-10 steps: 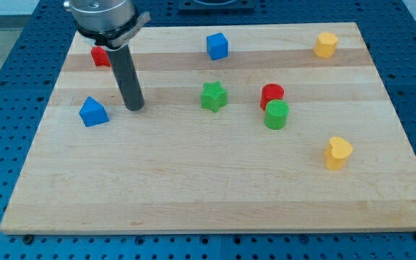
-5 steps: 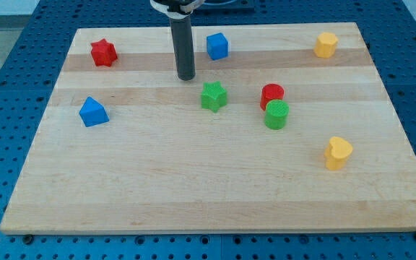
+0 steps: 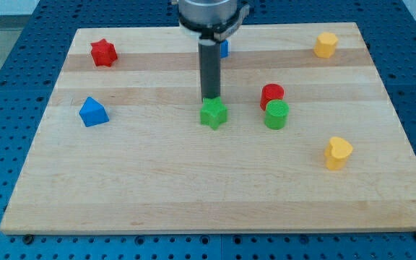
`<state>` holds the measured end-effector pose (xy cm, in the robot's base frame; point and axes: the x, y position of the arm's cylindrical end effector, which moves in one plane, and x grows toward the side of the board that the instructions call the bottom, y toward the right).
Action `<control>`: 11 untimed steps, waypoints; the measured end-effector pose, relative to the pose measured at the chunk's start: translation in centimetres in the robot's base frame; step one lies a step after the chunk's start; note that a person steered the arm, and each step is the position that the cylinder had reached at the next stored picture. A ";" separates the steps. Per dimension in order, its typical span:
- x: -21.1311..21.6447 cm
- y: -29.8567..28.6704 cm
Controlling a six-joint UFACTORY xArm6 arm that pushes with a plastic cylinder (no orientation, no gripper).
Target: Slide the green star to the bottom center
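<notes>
The green star (image 3: pixel 213 114) lies near the middle of the wooden board (image 3: pixel 193 188), slightly toward the view's top. My tip (image 3: pixel 211 99) stands right at the star's top edge, touching or nearly touching it. The rod rises straight up from there and hides most of the blue cube (image 3: pixel 224 48) behind it.
A red cylinder (image 3: pixel 271 93) and a green cylinder (image 3: pixel 276 115) stand together just right of the star. A blue block (image 3: pixel 92 112) lies at the left, a red star (image 3: pixel 102 53) at the top left, a yellow block (image 3: pixel 326 44) at the top right, a yellow heart (image 3: pixel 337 152) at the right.
My tip moved from the left side near the blue block, up and right, then down onto the star's top edge. The green star has shifted a little toward the view's bottom.
</notes>
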<state>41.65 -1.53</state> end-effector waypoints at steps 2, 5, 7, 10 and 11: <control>8.6 -0.3; 9.3 2.3; 12.0 3.2; 12.1 3.2; 13.0 3.2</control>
